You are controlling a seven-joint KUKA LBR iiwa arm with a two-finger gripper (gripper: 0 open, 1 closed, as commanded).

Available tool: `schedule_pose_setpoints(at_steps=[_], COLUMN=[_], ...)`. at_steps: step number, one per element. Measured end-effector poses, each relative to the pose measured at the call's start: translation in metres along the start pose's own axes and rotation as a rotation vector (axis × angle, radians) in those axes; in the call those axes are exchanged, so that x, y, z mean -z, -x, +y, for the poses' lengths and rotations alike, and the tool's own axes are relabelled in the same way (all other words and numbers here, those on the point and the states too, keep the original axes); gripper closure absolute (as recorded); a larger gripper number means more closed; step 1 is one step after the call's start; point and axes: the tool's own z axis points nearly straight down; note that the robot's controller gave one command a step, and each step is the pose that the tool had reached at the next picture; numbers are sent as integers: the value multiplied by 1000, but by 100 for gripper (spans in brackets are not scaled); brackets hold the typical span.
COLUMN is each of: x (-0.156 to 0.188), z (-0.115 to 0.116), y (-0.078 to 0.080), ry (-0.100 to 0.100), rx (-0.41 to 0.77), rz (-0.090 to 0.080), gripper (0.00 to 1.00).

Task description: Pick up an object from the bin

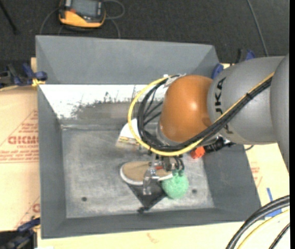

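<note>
My wrist cover point(186, 113): glossy orange-brown. Cables point(137, 123) looped round it: yellow, black. My arm point(251, 102): silver-grey, black lettering. My gripper point(150, 183): bare silvery metal. Bin point(85, 160): grey, floor mottled paler; back wall whitish with dark speckles (scuffed look). Fuzzy lump point(177, 187): bright green. Shoe-like thing point(132, 173): tan, paler rim. Flat wedge point(146, 198): black. Packet point(126, 138): cream-white, possibly printed, too blurred to tell. Small bit point(198, 152): red-orange.

I see my gripper point(155, 183) low in the bin point(85, 185), towards its near wall. A small shoe point(131, 173) lies just left of it in my view, a ball point(178, 188) just right, a packet point(126, 137) behind.
</note>
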Motion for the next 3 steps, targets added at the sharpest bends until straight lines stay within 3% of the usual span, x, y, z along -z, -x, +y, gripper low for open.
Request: schedule_pose_setpoints(at_steps=[1,2,3], x=[0,-75,-75], z=[0,-28,-28], y=[0,37,37], ry=[0,0,1], rx=[0,19,18], rz=[0,-1,-1], gripper=[0,100,100])
